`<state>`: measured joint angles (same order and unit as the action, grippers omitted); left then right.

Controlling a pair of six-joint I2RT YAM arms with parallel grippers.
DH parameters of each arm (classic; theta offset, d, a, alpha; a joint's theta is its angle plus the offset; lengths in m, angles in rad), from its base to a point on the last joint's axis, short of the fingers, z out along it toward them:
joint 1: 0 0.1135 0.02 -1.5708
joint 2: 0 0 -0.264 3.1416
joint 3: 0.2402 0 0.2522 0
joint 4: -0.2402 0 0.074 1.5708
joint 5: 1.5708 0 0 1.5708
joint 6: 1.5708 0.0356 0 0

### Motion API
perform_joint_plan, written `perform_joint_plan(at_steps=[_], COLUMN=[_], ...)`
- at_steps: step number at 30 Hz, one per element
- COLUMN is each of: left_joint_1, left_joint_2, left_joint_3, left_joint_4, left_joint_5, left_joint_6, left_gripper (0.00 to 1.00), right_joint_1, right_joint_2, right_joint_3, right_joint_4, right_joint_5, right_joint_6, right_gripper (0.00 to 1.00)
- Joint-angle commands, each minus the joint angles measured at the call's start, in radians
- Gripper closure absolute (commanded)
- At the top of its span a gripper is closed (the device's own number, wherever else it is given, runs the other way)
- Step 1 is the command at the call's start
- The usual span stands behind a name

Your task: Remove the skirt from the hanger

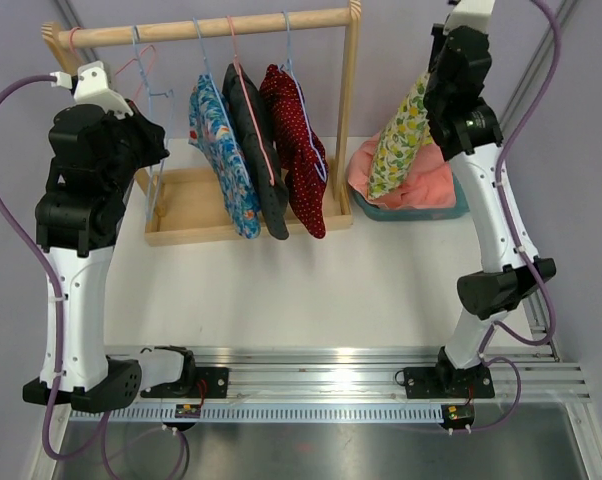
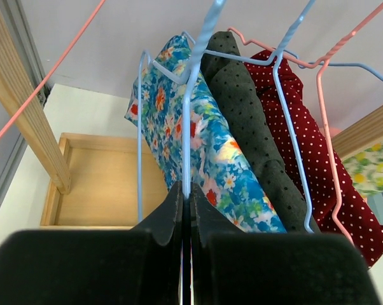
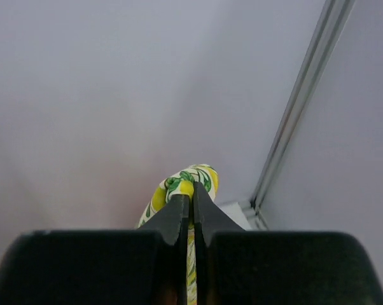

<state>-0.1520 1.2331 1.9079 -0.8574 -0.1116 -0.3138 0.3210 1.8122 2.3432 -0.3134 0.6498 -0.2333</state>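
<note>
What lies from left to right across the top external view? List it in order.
left arm → blue floral skirt → dark grey dotted skirt → red polka-dot skirt → lemon-print skirt → right arm

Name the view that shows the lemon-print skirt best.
Top external: the lemon-print skirt hangs there full length. Right wrist shows only a fold pinched in the right gripper; left wrist, a scrap at its edge.

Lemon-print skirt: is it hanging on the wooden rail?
No, the lemon-print skirt hangs pinched in the right claw, off to the right of the wooden rail and its end post.
</note>
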Motion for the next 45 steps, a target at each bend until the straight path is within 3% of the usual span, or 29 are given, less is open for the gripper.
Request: perform_joint_plan(at_steps=[1, 2, 3, 4, 5, 10, 16, 23, 24, 25, 32, 38, 42, 45], left_joint_1=[0.006, 0.008, 0.009, 0.009, 0.012, 0.02, 0.068, 0.121, 0.123, 0.121, 0.121, 0.121, 0.117, 0.092], left_joint_2=[-0.008, 0.014, 0.025, 0.041, 0.072, 0.169, 0.281, 0.259, 0.255, 0.238, 0.175, 0.158, 0.158, 0.177], left_joint_3=[0.014, 0.032, 0.046, 0.063, 0.086, 0.229, 0.318, 0.189, 0.183, 0.175, 0.158, 0.24, 0.234, 0.217], left_joint_4=[0.087, 0.09, 0.09, 0.089, 0.08, 0.072, 0.057, 0.113, 0.113, 0.118, 0.118, 0.06, 0.087, 0.106], left_joint_5=[0.004, 0.004, 0.0, -0.002, -0.002, -0.016, -0.014, -0.005, 0.003, 0.007, 0.032, 0.085, 0.261, 0.291], left_joint_6=[0.015, 0.012, 0.013, 0.015, 0.016, 0.044, 0.035, -0.019, -0.021, -0.021, -0.011, -0.041, -0.094, -0.128], left_gripper=[1.0, 1.0, 1.0, 1.0, 1.0, 1.0, 1.0, 0.99, 0.95, 0.84, 0.64, 0.6, 0.6, 0.6], right_joint_1=[-0.01, -0.02, -0.028, -0.034, -0.034, -0.034, -0.034, -0.033, -0.033, -0.033, -0.033, -0.033, -0.033, -0.031], right_joint_2=[-0.02, -0.045, -0.048, -0.051, -0.06, -0.191, -0.364, -0.485, -0.499, -0.526, -0.631, -0.709, -0.741, -0.76], right_joint_3=[-0.227, -0.354, -0.396, -0.428, -0.499, -0.871, -1.145, -1.226, -1.231, -1.234, -1.214, -1.23, -1.24, -1.242], right_joint_4=[0.103, 0.115, 0.093, 0.061, 0.021, 0.085, 0.134, 0.086, 0.083, 0.076, 0.02, -0.015, -0.029, -0.047], right_joint_5=[-0.041, -0.07, -0.1, -0.131, -0.154, -0.251, -0.38, -0.443, -0.444, -0.443, -0.443, -0.452, -0.458, -0.46], right_joint_6=[0.087, 0.145, 0.181, 0.215, 0.279, 0.413, 0.555, 0.63, 0.631, 0.632, 0.634, 0.643, 0.641, 0.643], right_gripper=[1.0, 1.0, 0.53, 0.2, 0.01, 0.0, 0.0, 0.0, 0.01, 0.01, 0.01, 0.01, 0.0, 0.01])
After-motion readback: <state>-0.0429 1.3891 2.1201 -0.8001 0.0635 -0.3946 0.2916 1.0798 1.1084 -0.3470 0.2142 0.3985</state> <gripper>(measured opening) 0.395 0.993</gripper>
